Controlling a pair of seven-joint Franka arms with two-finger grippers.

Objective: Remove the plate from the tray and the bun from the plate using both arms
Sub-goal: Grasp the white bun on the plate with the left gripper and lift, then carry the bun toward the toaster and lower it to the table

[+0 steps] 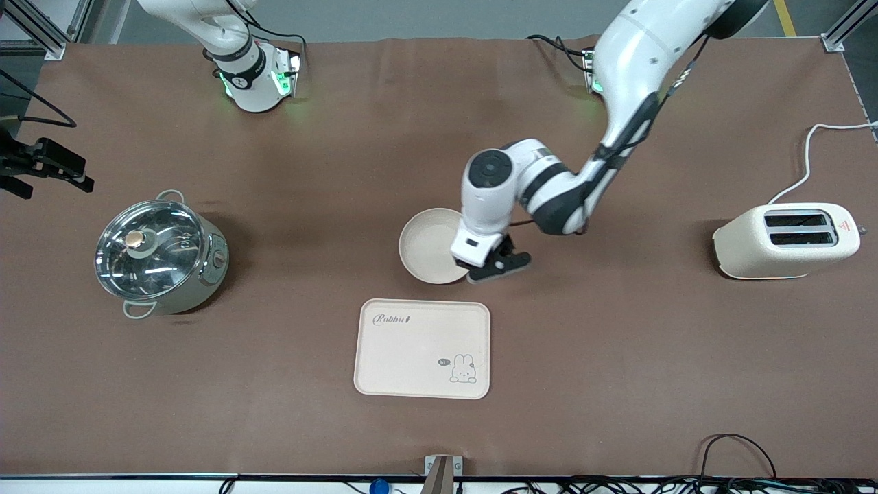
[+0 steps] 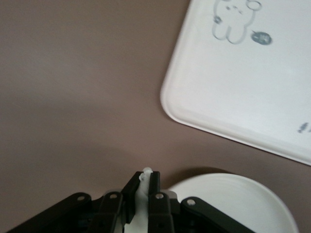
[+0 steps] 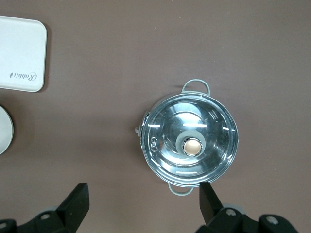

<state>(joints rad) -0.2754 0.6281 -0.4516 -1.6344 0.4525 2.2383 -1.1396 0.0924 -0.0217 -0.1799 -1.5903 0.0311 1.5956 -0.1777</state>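
Item 1. Rectangular cream tray (image 1: 422, 348), nearest the front camera, lying flat with its long axis along the table's length. Printed script "Rabbit" in the corner toward the right arm's end; a small rabbit drawing with a speech bubble in the corner toward the left arm's end. Nothing lies on it.

Item 2. Round cream plate (image 1: 426, 247), just farther from the front camera than the tray and apart from it, with brown mat showing between. It rests right way up, hollow facing upward, plain, no marking. Being round, it has no long axis.

Item 3. Left gripper (image 1: 499, 266), near the plate's rim on the side toward the left arm's end. In the left wrist view the fingers (image 2: 154, 182) stand pinched together above the table, not clamped on the plate. The left arm (image 1: 617, 130) reaches down from its base and covers part of the plate's edge.

Item 4. Steel pot (image 1: 161, 252) with glass lid and brass-coloured knob, well apart toward the right arm's end. Two loop handles.

Item 5. Cream two-slot toaster (image 1: 787, 240), well apart toward the left arm's end, white cord trailing off; a small red triangle label, not readable.

Item 6. Right gripper (image 3: 141, 204), fingers spread wide apart, holding nothing, over the pot; the right arm (image 1: 240, 65) waits.

Item 7. Brown table mat (image 1: 329, 158).
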